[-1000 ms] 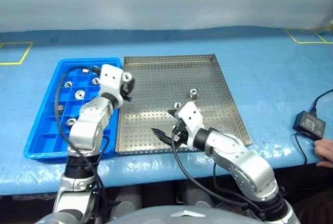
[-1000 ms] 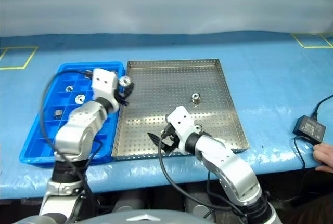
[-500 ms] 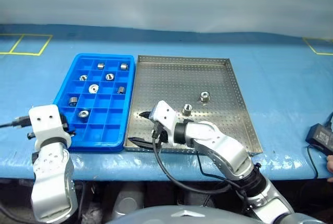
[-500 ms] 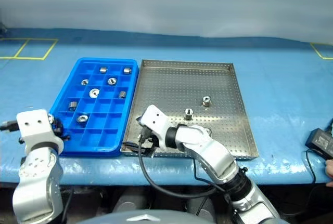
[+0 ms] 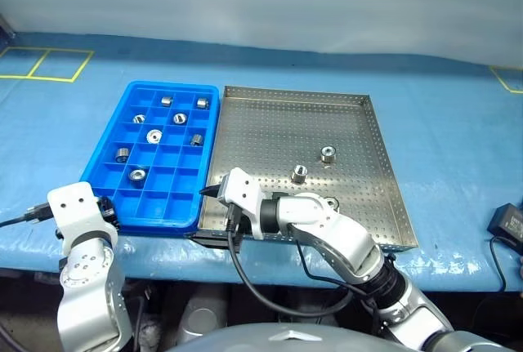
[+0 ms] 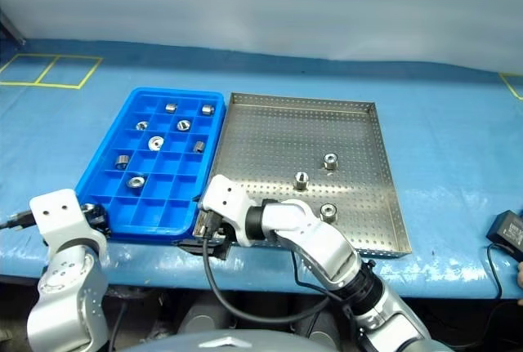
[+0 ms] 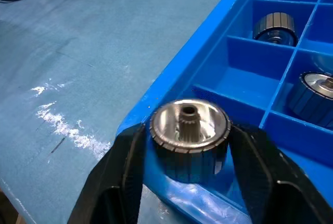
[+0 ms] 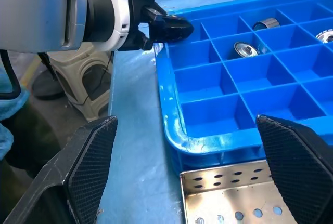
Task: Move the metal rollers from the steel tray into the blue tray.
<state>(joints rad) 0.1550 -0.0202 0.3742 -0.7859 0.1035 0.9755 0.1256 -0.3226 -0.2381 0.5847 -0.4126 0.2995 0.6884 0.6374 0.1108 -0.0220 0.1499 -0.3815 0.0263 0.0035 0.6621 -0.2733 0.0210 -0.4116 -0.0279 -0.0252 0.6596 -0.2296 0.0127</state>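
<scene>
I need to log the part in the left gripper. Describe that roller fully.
The metal roller is a short shiny silver cylinder with a ribbed side, a smooth top face and a splined centre post. It stands upright between the left gripper's two black fingers, at the blue tray's near corner rim, above the blue table cover.
</scene>
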